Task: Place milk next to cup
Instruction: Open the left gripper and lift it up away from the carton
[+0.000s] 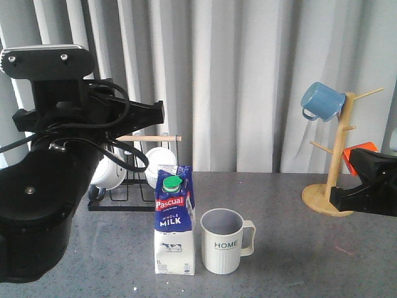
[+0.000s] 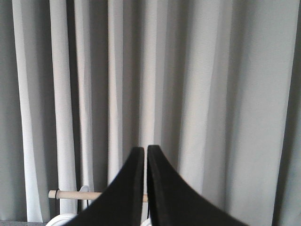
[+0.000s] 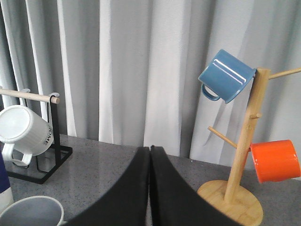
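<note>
The left arm [image 1: 43, 186] is raised high and near the camera. Its gripper [image 2: 145, 155] has its fingers [image 2: 129, 188] pressed together, nothing between them. The right gripper [image 3: 150, 155] is likewise closed and empty, fingers [image 3: 164, 188] touching, with its arm [image 1: 369, 183] raised.

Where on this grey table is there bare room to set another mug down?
Bare tabletop lies between the ribbed HOME mug and the wooden mug tree. Another free patch sits in front of the black wire rack, left of the blue-and-white milk carton. Carton and mug stand close together, so it is crowded there.
</note>
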Controlling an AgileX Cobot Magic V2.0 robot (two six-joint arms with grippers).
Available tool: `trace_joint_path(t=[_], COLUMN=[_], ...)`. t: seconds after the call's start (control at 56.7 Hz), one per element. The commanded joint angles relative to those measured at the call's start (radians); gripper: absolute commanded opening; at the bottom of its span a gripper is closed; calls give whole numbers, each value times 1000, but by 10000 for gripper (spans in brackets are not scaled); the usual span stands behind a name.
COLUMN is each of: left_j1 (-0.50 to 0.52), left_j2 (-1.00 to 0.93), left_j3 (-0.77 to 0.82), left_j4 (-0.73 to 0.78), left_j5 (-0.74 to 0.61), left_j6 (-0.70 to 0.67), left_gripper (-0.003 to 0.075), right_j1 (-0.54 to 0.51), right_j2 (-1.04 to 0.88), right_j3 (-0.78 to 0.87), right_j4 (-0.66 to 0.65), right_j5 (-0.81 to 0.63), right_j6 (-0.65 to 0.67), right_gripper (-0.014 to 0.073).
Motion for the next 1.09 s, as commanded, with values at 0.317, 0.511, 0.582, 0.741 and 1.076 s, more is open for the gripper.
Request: trace_joint_path(t=[0.317,0.511,0.582,0.741,1.076], left_j1=[-6,-6,-6,-33,-77], left_j2=[-37,-37,-37,-37,-18], left_j3=[-23,-23,-23,-30,32], left_j4=[48,52,45,51,632], left_j5=[-20,-48,-67,24,417], left_j6=[3,3,1,-122,-694], left_gripper=[-6,-6,-6,-6,-6], right_j1=[-7,-7,-7,-7,-7], right_j2=[-23,-23,-23,-23,-23], right_j3=[-31,-31,-31,-31,-31], right_j4=[-8,-8,-8,-8,-8], right_j5=[-72,-72,-72,-72,-72], right_j6=[3,3,3,3,3], right_gripper=[-8,-8,-8,-8,-8])
